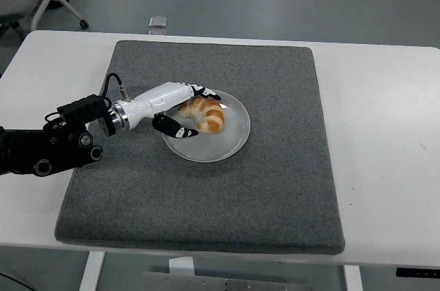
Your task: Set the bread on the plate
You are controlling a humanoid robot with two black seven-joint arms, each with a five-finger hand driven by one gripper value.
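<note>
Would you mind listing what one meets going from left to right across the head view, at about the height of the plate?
Bare white table → black left arm → grey mat → left hand → croissant → plate → grey mat again → bare white table.
</note>
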